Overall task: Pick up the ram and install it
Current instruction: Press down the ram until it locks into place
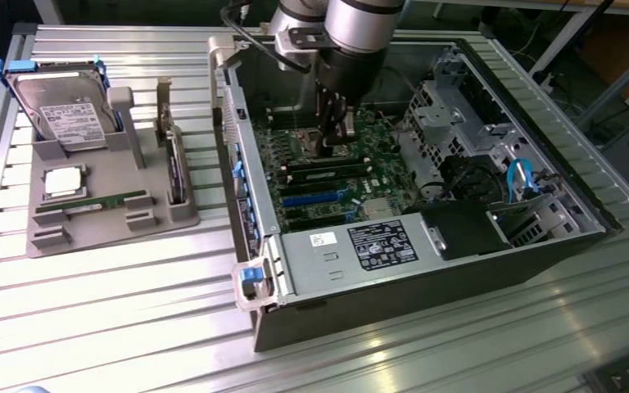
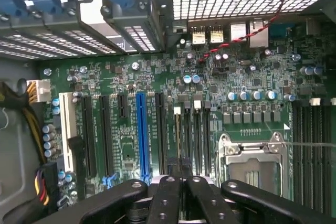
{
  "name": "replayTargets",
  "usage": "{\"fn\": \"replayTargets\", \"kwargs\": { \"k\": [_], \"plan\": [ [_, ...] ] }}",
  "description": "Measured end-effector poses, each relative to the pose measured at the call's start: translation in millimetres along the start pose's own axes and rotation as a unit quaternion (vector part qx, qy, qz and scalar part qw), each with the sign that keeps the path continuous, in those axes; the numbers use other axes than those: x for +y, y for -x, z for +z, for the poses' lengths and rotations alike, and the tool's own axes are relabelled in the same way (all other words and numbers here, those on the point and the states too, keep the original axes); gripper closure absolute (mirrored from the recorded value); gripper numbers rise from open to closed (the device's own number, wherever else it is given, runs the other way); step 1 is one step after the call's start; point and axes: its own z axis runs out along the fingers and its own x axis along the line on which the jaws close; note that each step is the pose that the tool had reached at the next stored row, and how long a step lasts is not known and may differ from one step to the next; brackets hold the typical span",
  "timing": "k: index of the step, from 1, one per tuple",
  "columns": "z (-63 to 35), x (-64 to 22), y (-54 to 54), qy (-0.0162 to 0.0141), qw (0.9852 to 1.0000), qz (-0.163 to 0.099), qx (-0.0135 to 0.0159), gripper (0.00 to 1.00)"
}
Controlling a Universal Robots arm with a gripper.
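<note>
Gripper (image 1: pixel 334 146) clenched, nothing betw. fingers (image 2: pixel 167 195), just above motherboard (image 1: pixel 337 176) memory slots (image 2: pixel 190 129) inside PC case (image 1: pixel 424 270). Arm comes down near-vertical thru open case side. Drive cage (image 1: pixel 445 106) close on exterior view's right, case wall (image 1: pixel 233 123) on left. Ram stick (image 1: pixel 101 202) lies in grey holder (image 1: pixel 107 221), well apart.

We see the gripper (image 1: pixel 334 141) low inside the computer case (image 1: pixel 533 246); the drive cage (image 1: pixel 445 115) stands at its 3 o'clock, the case wall (image 1: pixel 233 131) at 9 o'clock.
</note>
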Motion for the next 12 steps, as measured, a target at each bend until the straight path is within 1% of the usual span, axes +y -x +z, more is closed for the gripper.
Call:
{"fn": "replayTargets", "kwargs": {
  "k": [1,3,5,7,8,10,12],
  "plan": [
    [-3.0,-2.8,0.0,0.0006,1.0,0.0,0.0,0.87],
    [-5.9,-8.7,0.1,0.0012,1.0,-0.001,0.0001,0.87],
    [-12.1,-15.4,0.1,0.0025,1.0,-0.002,0.0001,0.87],
    [-27.7,-24.5,-0.4,0.0066,1.0,-0.005,0.0004,0.87],
    [-32.2,-27.9,-0.5,0.0079,1.0,-0.006,0.0005,0.87],
    [-36.8,-31.4,-0.6,0.01,0.9999,-0.007,0.0006,0.87],
    [-37.2,-31.5,-0.6,0.0107,0.9999,-0.007,0.0006,0.87]
  ]
}}
